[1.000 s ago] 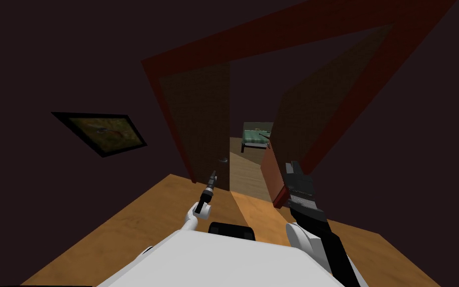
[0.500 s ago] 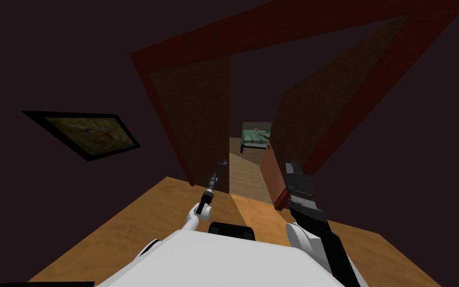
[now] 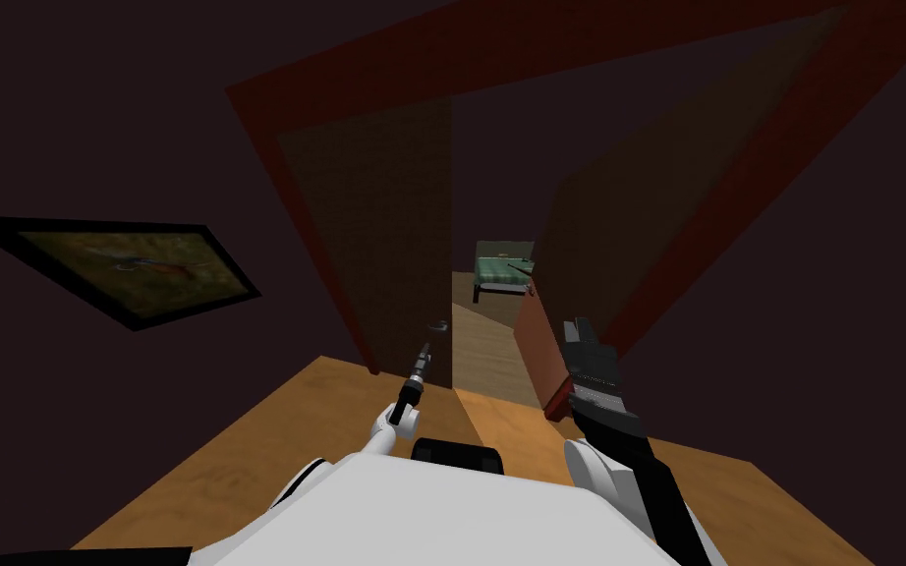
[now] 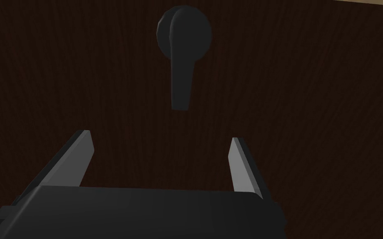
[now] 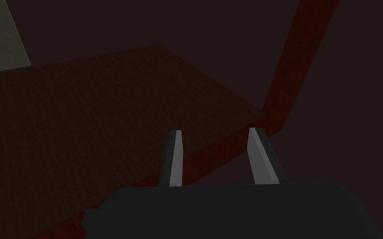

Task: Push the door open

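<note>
A dark brown double door stands in a red frame (image 3: 274, 167). Its left leaf (image 3: 372, 246) stands across the frame, and its right leaf (image 3: 618, 226) is swung away from me. A gap between them shows a lit room. My left gripper (image 3: 425, 349) points at the left leaf just below its dark lever handle (image 3: 436, 325). In the left wrist view the handle (image 4: 182, 62) hangs beyond my open left gripper (image 4: 158, 137), apart from the fingers, against the leaf (image 4: 311, 124). My right gripper (image 3: 577, 329) is raised beside the right leaf's near edge; its fingers (image 5: 177, 153) stand apart with nothing between them.
A framed picture (image 3: 127, 263) hangs on the dark wall left of the door. Through the gap, a green piece of furniture (image 3: 503, 267) stands on the far floor. Orange wooden floor (image 3: 274, 442) lies under me. The red frame (image 5: 294, 62) rises right of the right leaf (image 5: 82, 124).
I have moved closer to the door: the frame looms larger and the wall picture has slid left. My left gripper now sits nearer the handle. The right arm holds its pose.
</note>
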You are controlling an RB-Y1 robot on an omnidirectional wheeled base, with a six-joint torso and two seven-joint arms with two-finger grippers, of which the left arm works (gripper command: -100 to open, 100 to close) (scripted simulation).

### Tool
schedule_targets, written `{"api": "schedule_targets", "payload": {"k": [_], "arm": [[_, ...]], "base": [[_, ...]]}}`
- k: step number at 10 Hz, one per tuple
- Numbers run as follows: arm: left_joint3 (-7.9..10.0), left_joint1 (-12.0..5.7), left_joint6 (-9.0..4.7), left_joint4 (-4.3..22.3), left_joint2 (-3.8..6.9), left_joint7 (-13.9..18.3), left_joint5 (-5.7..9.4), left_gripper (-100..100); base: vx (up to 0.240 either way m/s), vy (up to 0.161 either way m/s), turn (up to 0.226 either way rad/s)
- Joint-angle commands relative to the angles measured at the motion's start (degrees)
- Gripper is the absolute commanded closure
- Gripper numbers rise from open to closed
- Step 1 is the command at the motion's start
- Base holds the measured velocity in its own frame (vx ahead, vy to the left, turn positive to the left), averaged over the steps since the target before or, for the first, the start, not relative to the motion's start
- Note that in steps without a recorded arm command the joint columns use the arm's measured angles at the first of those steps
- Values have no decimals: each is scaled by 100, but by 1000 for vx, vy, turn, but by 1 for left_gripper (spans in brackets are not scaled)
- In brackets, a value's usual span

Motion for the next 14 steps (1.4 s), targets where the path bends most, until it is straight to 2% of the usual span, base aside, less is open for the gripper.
{"api": "schedule_targets", "payload": {"k": [1,2,5,10,11,12,14], "arm": [[0,0,0,0,0,0,0,-100],[15,2,-4,15,50,-10,7,-100],[45,7,-30,44,86,-21,18,-100],[96,15,-72,91,9,-39,37,-100],[90,13,-66,85,28,-35,35,-100],[90,13,-66,85,28,-35,35,100],[90,13,-66,85,28,-35,35,100]], "base": [[69,26,-8],[122,-1,-29],[202,-27,-25],[183,-9,-24],[90,-9,0],[-14,3,3],[-22,7,-11]]}}
